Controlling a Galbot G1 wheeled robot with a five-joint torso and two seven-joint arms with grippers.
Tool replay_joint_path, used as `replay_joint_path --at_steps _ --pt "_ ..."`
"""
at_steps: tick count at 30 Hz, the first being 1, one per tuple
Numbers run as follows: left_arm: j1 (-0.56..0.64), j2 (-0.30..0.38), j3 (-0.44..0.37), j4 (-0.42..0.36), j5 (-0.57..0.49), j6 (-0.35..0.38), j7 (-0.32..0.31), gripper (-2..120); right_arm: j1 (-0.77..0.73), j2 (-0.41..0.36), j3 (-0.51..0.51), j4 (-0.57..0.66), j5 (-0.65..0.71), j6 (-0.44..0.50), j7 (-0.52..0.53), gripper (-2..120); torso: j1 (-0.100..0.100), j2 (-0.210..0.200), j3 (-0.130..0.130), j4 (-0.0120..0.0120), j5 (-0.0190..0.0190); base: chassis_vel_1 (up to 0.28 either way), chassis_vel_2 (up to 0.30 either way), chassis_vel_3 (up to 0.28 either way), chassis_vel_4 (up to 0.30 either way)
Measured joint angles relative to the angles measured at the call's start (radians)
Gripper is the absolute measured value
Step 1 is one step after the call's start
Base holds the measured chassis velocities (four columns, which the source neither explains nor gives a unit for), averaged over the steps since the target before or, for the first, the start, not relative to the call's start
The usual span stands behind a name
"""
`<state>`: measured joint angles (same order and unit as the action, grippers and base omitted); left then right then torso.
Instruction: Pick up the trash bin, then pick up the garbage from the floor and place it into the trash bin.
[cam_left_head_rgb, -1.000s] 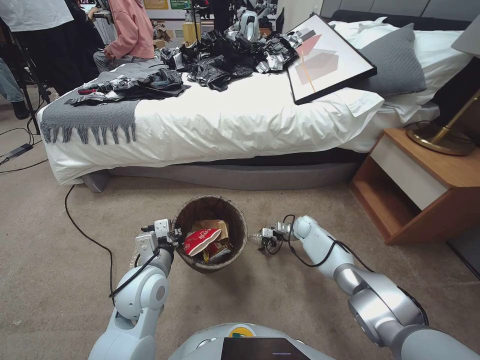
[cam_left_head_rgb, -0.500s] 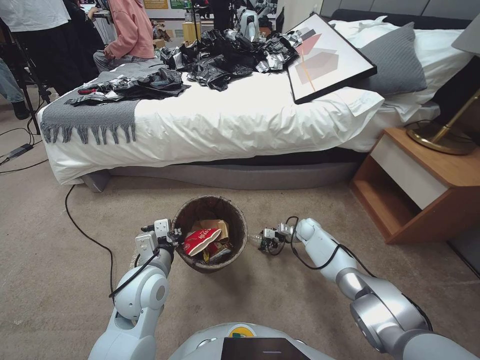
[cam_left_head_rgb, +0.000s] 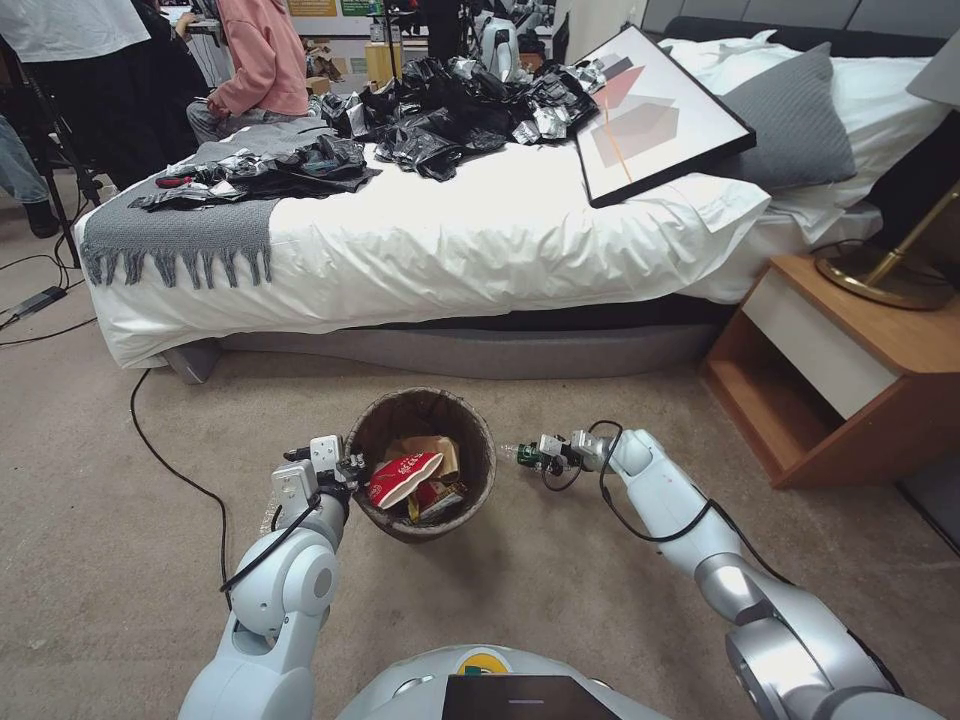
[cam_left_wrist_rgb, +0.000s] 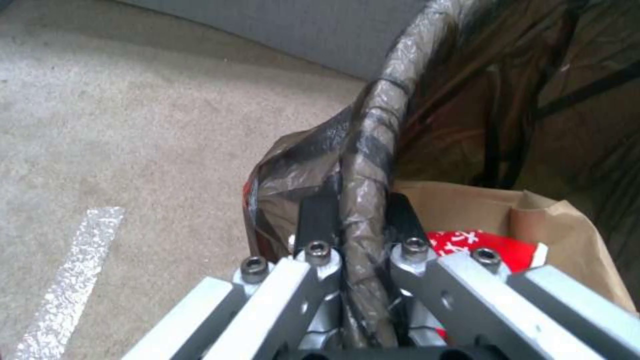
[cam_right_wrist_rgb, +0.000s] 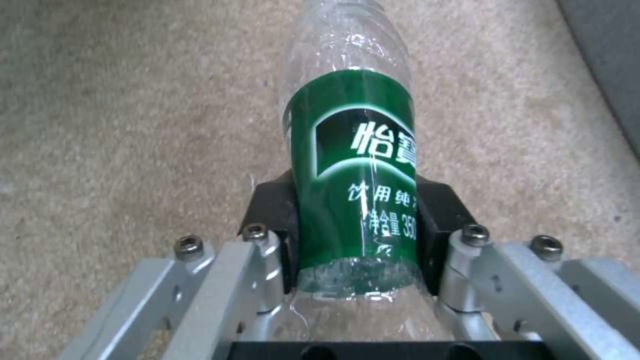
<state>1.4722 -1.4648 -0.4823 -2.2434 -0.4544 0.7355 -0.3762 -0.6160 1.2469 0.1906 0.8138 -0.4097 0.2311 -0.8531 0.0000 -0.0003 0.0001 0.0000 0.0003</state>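
The trash bin (cam_left_head_rgb: 478, 478), a round bucket lined with a dark brown bag, is in front of me with my left gripper (cam_left_head_rgb: 348, 470) shut on its near-left rim. In the left wrist view the fingers (cam_left_wrist_rgb: 319, 220) pinch the bag-wrapped rim (cam_left_wrist_rgb: 365, 165). Inside lie a red-and-white crushed cup (cam_left_head_rgb: 402, 478), brown paper (cam_left_head_rgb: 434, 449) and a yellow wrapper (cam_left_head_rgb: 441, 497). Just right of the bin, my right gripper (cam_left_head_rgb: 530, 457) is shut on a clear plastic bottle (cam_left_head_rgb: 513, 455) with a green label (cam_right_wrist_rgb: 353, 165), held above the carpet.
A bed (cam_left_head_rgb: 450, 250) runs across ahead, with black bags and a framed picture on it. A wooden nightstand (cam_left_head_rgb: 850, 370) stands at the right. A black cable (cam_left_head_rgb: 160, 450) snakes over the carpet at the left. A silver strip (cam_left_wrist_rgb: 67, 280) lies on the floor by the bin.
My right gripper has moved up and a little to the right, away from the bin, with the bottle in it. The left gripper and the bin have stayed put.
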Motion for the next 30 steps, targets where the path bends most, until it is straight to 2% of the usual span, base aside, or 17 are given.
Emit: replay_joint_path --at_steps 9,12,14,15,18,19,20,22,23,24,26,28,30 --pt "0.001 0.006 -0.01 -0.003 -0.002 0.0 0.0 2 -0.002 0.002 0.009 0.02 0.018 -0.007 -0.001 28 0.0 0.0 0.0 0.0001 -0.0001 0.0 0.0 0.0 0.0" --pt "0.0 0.006 -0.01 -0.003 -0.004 0.0 0.0 2 -0.01 -0.005 0.025 0.065 0.066 -0.028 0.042 28 0.0 0.0 0.0 0.0001 -0.0002 0.0 0.0 0.0 0.0" --pt "-0.002 0.007 -0.012 -0.003 -0.006 0.0 0.0 2 -0.026 -0.018 0.038 0.123 0.124 -0.066 0.126 28 0.0 0.0 0.0 0.0002 -0.0002 0.0 0.0 0.0 0.0" --pt "-0.002 0.007 -0.012 -0.003 -0.006 0.0 0.0 2 -0.026 -0.018 0.038 0.123 0.124 -0.066 0.126 28 0.0 0.0 0.0 0.0002 -0.0002 0.0 0.0 0.0 0.0" --pt "-0.009 0.009 -0.015 -0.003 -0.012 0.0 -0.001 2 -0.056 -0.042 0.058 0.223 0.238 -0.15 0.274 28 0.0 0.0 0.0 0.0 -0.0003 0.0 0.0 0.0 0.0" --pt "-0.011 0.01 -0.016 -0.003 -0.014 0.0 -0.001 2 -0.075 -0.054 0.061 0.284 0.306 -0.227 0.395 28 0.0 0.0 0.0 -0.0001 -0.0002 0.0 0.0 0.0 0.0" --pt "-0.011 0.01 -0.016 -0.003 -0.014 0.0 -0.001 2 -0.075 -0.054 0.061 0.284 0.306 -0.227 0.395 28 0.0 0.0 0.0 -0.0001 -0.0002 0.0 0.0 0.0 0.0" --pt "-0.014 0.01 -0.015 -0.002 -0.016 0.0 -0.001 2 -0.104 -0.065 0.07 0.386 0.41 -0.363 0.571 28 0.0 0.0 0.0 -0.0002 -0.0007 0.0 0.0 0.0 0.0" --pt "-0.014 0.01 -0.015 -0.002 -0.016 0.0 -0.001 2 -0.104 -0.065 0.07 0.386 0.41 -0.363 0.571 28 0.0 0.0 0.0 -0.0002 -0.0007 0.0 0.0 0.0 0.0" --pt "-0.015 0.01 -0.015 -0.002 -0.017 0.0 -0.001 2 -0.121 -0.066 0.082 0.441 0.457 -0.413 0.641 28 0.0 0.0 0.0 -0.0002 -0.0004 0.0 0.0 0.0 0.0" --pt "-0.015 0.01 -0.014 -0.002 -0.018 0.0 -0.001 2 -0.148 -0.067 0.114 0.526 0.504 -0.439 0.697 28 0.0 0.0 0.0 0.0001 -0.0002 0.0 0.0 0.0 0.0" --pt "-0.015 0.011 -0.014 -0.003 -0.018 0.0 -0.001 2 -0.158 -0.069 0.125 0.556 0.52 -0.441 0.706 28 0.0 0.0 0.0 0.0001 -0.0005 0.0 0.0 0.0 0.0" --pt "-0.014 0.013 -0.015 -0.007 -0.019 0.0 -0.002 2 -0.193 -0.079 0.153 0.649 0.57 -0.428 0.717 28 0.0 0.0 0.0 -0.0001 -0.0003 0.0 0.0 0.0 0.0"
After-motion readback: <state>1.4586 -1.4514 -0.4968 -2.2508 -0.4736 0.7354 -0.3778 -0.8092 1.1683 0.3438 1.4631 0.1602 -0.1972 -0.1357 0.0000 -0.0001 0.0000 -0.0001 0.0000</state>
